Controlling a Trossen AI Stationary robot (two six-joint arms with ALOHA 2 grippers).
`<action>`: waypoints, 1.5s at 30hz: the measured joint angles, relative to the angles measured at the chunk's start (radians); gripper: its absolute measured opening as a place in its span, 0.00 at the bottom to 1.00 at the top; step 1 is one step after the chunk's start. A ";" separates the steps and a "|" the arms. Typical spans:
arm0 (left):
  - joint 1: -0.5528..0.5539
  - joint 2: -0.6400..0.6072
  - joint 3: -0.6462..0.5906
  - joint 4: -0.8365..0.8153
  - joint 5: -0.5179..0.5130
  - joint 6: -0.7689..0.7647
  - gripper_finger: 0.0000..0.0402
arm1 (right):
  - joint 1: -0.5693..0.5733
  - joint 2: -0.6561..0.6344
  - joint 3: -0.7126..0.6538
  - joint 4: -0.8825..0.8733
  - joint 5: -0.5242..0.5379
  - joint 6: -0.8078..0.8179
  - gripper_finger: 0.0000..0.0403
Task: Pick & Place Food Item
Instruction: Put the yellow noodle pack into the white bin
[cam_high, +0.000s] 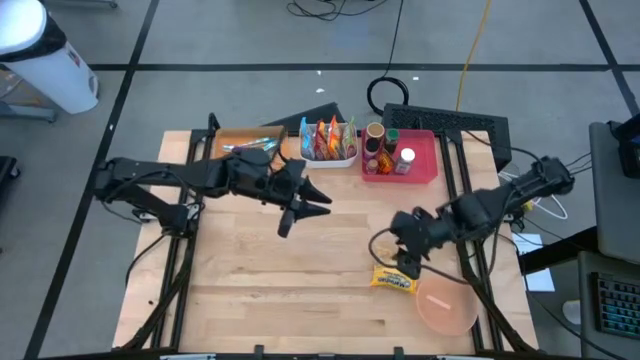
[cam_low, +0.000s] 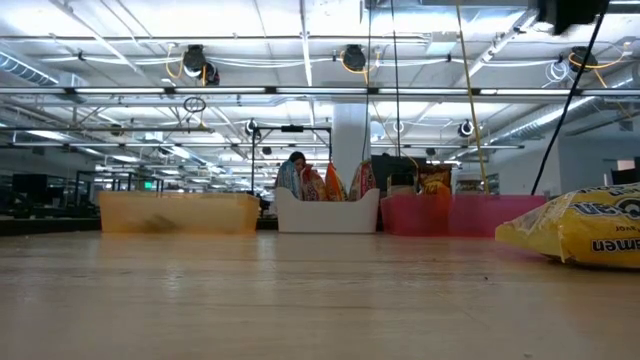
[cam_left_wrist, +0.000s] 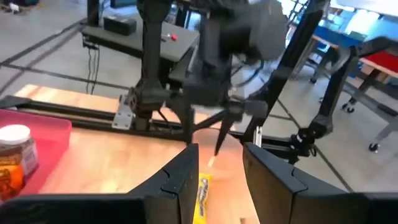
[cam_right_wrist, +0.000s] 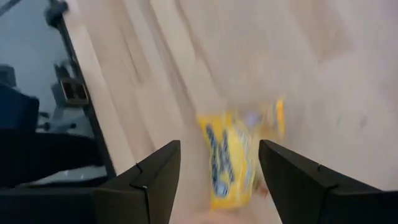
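Observation:
A yellow food packet (cam_high: 393, 281) lies flat on the wooden table near its front right; it also shows in the low view (cam_low: 585, 228) and between the fingers in both wrist views (cam_right_wrist: 233, 162) (cam_left_wrist: 200, 199). My right gripper (cam_high: 408, 264) hangs open well above and behind the packet, slanting down toward it, and touches nothing (cam_right_wrist: 219, 152). My left gripper (cam_high: 305, 205) hovers open over the table's middle, pointing toward the right arm, with nothing between its fingers (cam_left_wrist: 221, 155). A pink bowl (cam_high: 446, 307) stands to the right of the packet.
Along the far edge stand an orange bin (cam_high: 245, 143), a white basket of snack bags (cam_high: 328, 142) and a red bin with jars (cam_high: 400, 157). Bare wood (cam_high: 270, 280) lies across the table's near left half.

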 joint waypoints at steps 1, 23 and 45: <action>0.003 -0.011 0.000 -0.007 0.001 0.000 0.33 | 0.023 -0.013 -0.033 0.008 0.001 0.039 0.52; -0.028 -0.101 0.000 -0.036 0.048 -0.029 0.33 | 0.217 -0.182 -0.618 0.342 -0.002 0.535 0.52; -0.042 -0.100 0.000 -0.035 0.008 -0.039 0.33 | 0.161 -0.197 -0.817 0.533 0.022 0.520 0.49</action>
